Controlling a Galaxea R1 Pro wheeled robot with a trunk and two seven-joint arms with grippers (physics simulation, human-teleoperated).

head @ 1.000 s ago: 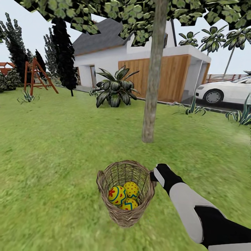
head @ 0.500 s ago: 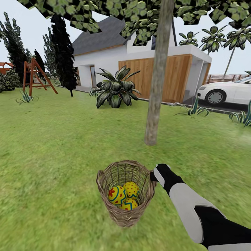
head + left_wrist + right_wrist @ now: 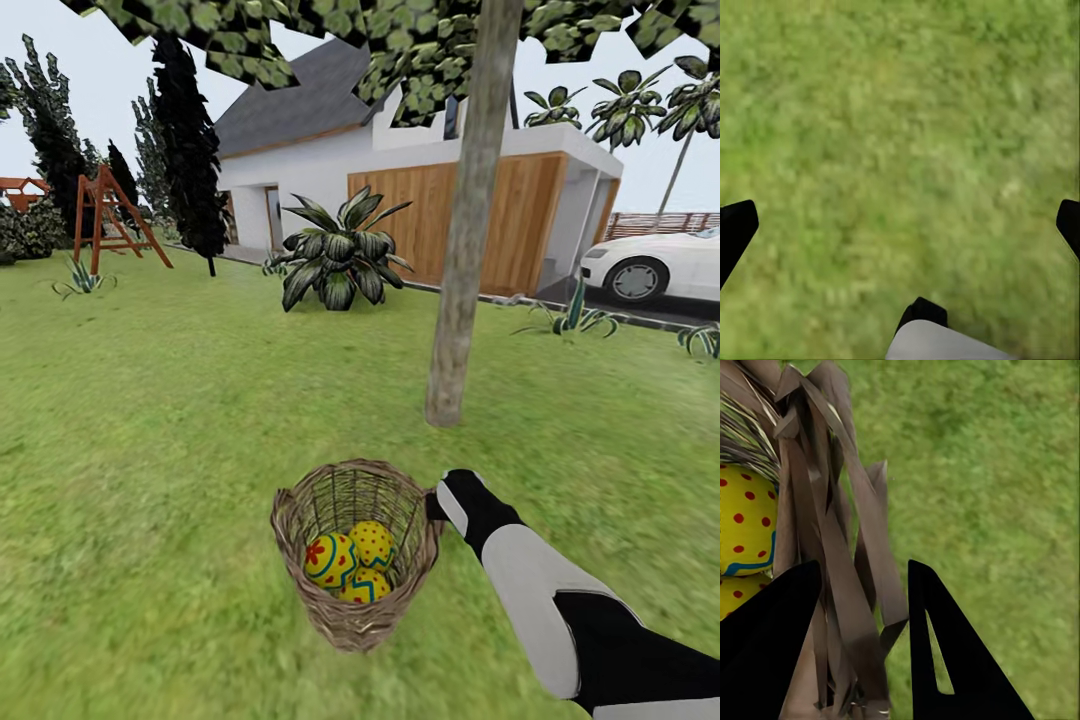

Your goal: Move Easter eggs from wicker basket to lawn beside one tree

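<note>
Carrying the wicker basket [image 3: 355,555] to the tree [image 3: 462,300] just ahead, it should be kept level so the three Easter eggs [image 3: 352,565] stay inside. The right gripper [image 3: 862,645] reaches forward from the lower right, its fingers pinching the basket's wall, seemingly firmly. The left gripper [image 3: 900,225] hangs wide apart, empty, over lawn [image 3: 150,400].

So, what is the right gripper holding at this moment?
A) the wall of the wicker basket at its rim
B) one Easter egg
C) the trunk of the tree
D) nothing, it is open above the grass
A: in the right wrist view the right gripper has its two dark fingers on either side of the woven wall of the wicker basket, with a red-dotted Easter egg inside the basket.
</note>
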